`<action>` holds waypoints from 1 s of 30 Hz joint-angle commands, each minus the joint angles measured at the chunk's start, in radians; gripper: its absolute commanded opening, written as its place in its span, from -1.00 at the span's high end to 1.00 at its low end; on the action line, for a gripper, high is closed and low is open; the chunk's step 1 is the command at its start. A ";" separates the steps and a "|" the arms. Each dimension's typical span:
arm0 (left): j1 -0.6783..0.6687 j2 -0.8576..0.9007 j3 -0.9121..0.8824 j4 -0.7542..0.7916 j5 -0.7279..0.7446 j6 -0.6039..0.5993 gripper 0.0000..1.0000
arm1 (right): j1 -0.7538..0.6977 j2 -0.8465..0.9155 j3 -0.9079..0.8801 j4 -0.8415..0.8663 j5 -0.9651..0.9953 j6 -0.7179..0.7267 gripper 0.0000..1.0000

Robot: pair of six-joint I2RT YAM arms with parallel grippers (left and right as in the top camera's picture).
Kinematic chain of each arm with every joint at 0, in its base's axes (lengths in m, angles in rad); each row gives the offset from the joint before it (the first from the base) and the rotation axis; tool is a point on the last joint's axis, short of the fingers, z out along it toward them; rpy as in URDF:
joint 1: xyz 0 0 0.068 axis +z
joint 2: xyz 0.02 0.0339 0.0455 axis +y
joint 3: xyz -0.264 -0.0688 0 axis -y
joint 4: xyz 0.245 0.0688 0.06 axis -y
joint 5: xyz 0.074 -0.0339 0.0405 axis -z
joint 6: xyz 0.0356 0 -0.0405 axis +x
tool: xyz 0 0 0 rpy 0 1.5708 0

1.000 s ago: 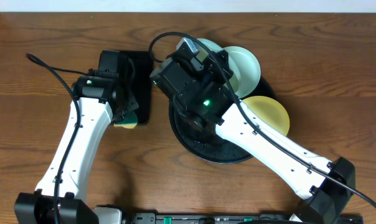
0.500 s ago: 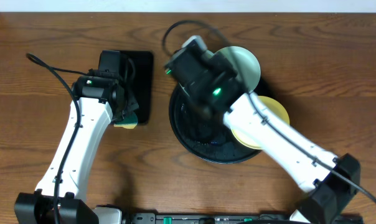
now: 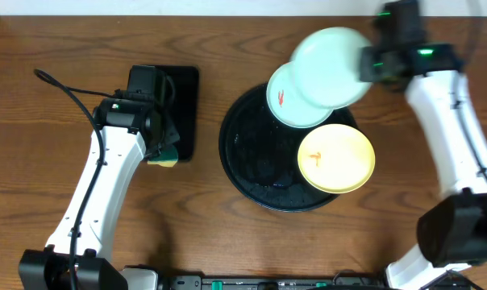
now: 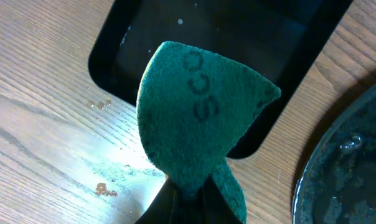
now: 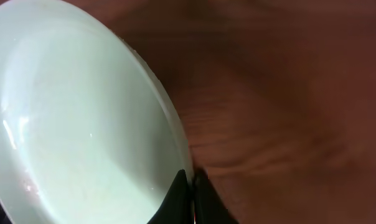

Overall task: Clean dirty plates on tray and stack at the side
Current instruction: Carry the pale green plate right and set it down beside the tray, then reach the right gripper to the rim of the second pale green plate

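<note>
At upper right, your right gripper (image 5: 189, 182) pinches a mint plate (image 3: 328, 58) by its rim; your left gripper (image 4: 187, 194) clenches a green sponge (image 4: 197, 118).

I can read only one piece of lettering, and it is on the green scouring pad (image 4: 200, 118) in the left wrist view. Three characters are pressed into its rough face, dark green on lighter green. They run sideways up the pad, from near where the left fingers (image 4: 175, 208) pinch it towards its rounded top edge. I read them as "S", "C", "O", each turned on its side. Whether the word carries on past the "O" I cannot tell. From overhead the same pad (image 3: 163, 158) is too small for me to make out any characters.
</note>
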 commanded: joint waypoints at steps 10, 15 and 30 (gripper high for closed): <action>0.005 0.004 0.006 -0.005 -0.005 -0.002 0.85 | -0.334 -0.017 -0.297 0.183 -0.054 0.285 0.98; 0.005 0.004 0.006 -0.004 -0.005 -0.005 0.85 | -0.353 -0.017 -0.370 0.286 -0.111 0.269 0.98; 0.005 0.004 0.005 0.011 -0.005 -0.005 0.85 | -0.272 -0.017 -0.381 0.322 -0.226 0.190 0.07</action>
